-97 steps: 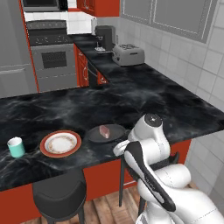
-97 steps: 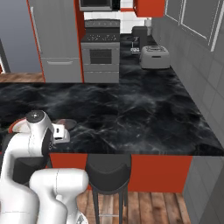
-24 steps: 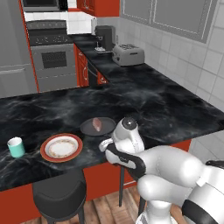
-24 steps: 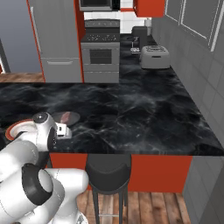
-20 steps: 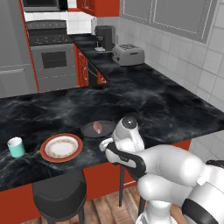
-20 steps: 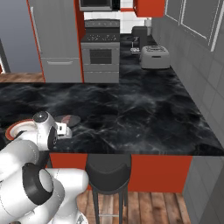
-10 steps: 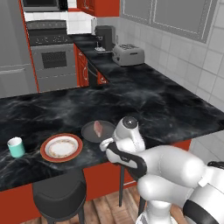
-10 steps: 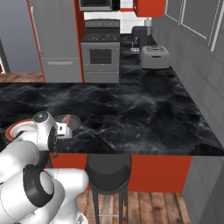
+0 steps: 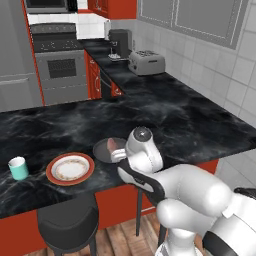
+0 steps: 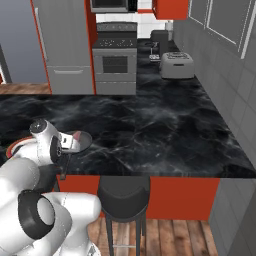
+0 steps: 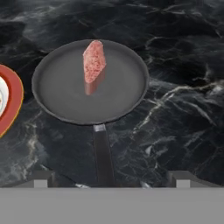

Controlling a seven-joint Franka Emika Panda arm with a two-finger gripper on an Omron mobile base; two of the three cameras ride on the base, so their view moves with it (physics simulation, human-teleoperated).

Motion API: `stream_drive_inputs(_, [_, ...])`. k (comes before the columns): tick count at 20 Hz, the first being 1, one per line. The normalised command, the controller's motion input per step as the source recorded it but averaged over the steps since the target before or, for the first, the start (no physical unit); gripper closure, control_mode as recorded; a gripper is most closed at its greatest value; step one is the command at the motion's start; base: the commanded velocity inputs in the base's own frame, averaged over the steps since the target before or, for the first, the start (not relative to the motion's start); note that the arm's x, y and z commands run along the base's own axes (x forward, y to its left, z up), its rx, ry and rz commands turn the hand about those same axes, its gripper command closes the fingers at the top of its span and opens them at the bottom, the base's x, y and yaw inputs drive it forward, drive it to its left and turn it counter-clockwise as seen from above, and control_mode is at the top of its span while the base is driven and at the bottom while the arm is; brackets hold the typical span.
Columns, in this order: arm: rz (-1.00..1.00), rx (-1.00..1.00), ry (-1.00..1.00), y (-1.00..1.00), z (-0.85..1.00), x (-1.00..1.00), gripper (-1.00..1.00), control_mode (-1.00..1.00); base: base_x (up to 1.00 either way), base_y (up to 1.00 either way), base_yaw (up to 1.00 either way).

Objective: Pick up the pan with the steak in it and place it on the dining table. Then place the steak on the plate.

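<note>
The dark pan (image 11: 65, 96) rests on the black marbled dining table (image 11: 183, 65) with the pinkish-red steak (image 11: 94, 61) lying in it. Its long handle (image 11: 103, 153) points back toward my gripper (image 11: 113, 180), whose fingers stand wide apart on either side of the handle's end without touching it. Just left of the pan is the orange-rimmed plate (image 11: 8, 100). From the base, the pan (image 9: 105, 149) with the steak (image 9: 119, 145) sits near the table's front edge, right of the plate (image 9: 70, 168), and my wrist covers the pan's near side. The pan (image 10: 84, 140) also peeks out beside my hand.
A teal cup (image 9: 19, 168) stands left of the plate. A black stool (image 9: 67, 225) is tucked under the table's front edge below the plate. The toaster (image 9: 146, 62) and coffee maker (image 9: 119, 42) sit on the far wall counter beside the stove (image 9: 60, 65).
My gripper has opened and let go of the pan's handle. The pan stays on the table beside the plate, and the arm has moved up and forward toward the steak.
</note>
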Motion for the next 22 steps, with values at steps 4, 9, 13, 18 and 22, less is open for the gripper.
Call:
stream_drive_inputs(4, [-0.16,0.0,0.02,0.23,0.42,0.42,-1.0,-1.0,0.0,0.0,0.0])
stream_drive_inputs(9, [-0.02,0.01,0.07,-0.03,0.03,0.5,-1.0,-1.0,0.0,0.0,0.0])
stream_drive_inputs(13, [0.0,0.0,0.01,-0.01,0.0,0.03,-1.0,-1.0,0.0,0.0,0.0])
stream_drive_inputs(18, [0.0,0.0,0.0,0.02,-0.26,0.32,-1.0,-1.0,0.0,0.0,0.0])
stream_drive_inputs(22, [0.0,0.03,0.0,0.0,-0.41,0.43,-1.0,-1.0,0.0,0.0,0.0])
